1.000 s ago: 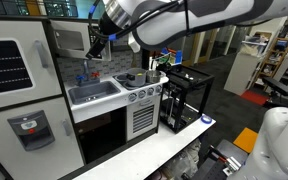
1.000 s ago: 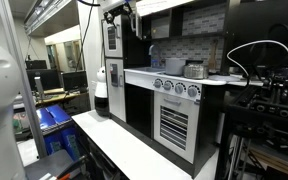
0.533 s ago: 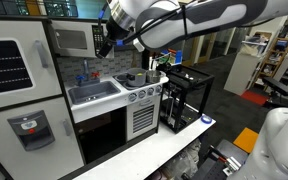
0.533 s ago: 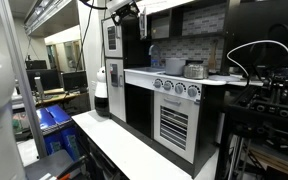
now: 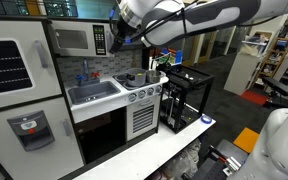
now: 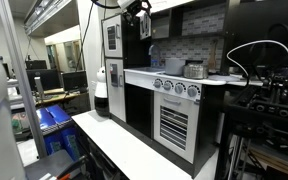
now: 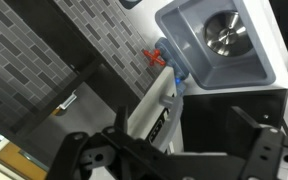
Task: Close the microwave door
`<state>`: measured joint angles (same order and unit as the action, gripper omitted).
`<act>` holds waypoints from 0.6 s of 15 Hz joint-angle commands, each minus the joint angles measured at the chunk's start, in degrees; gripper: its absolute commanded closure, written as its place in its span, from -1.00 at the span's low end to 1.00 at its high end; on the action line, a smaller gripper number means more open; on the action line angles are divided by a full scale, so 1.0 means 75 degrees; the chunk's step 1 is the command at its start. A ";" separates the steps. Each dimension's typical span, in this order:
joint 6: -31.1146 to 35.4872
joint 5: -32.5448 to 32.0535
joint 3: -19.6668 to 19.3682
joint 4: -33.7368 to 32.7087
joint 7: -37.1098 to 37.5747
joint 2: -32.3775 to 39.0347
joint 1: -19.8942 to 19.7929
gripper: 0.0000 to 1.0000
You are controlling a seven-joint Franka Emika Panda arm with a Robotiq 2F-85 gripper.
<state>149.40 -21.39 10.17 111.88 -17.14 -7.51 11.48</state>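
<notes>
The microwave door [image 5: 72, 40] sat high in the toy kitchen, above the sink [image 5: 92, 92] and next to the dark button panel [image 5: 99, 38], and in an exterior view it looked flush, or very nearly so, with its frame. It was probably a light, stiff plastic panel on a loose hinge, better pushed flat on its silver frame near the panel-side edge than gripped. The fingers [image 7: 84, 155] stood apart with nothing between them, near the button panel, not visibly touching the door
</notes>
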 commanded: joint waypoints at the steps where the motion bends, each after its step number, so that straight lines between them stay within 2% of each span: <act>1: -0.0149 -0.0167 0.0049 -0.0294 -0.0158 0.0183 -0.0107 -1.00; 4: -0.0152 -0.0514 0.0153 -0.0328 0.0196 0.0200 -0.0135 -1.00; 6: -0.0486 -0.0882 0.0296 -0.0381 0.0674 0.0135 -0.0126 -1.00; 8: -0.1515 -0.0717 0.0464 -0.0520 0.0975 0.0036 0.0018 -1.00; 9: -0.2129 -0.0365 0.0543 -0.0630 0.0844 0.0017 0.0148 -1.00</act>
<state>143.82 -26.39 12.17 110.04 -11.53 -7.24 11.50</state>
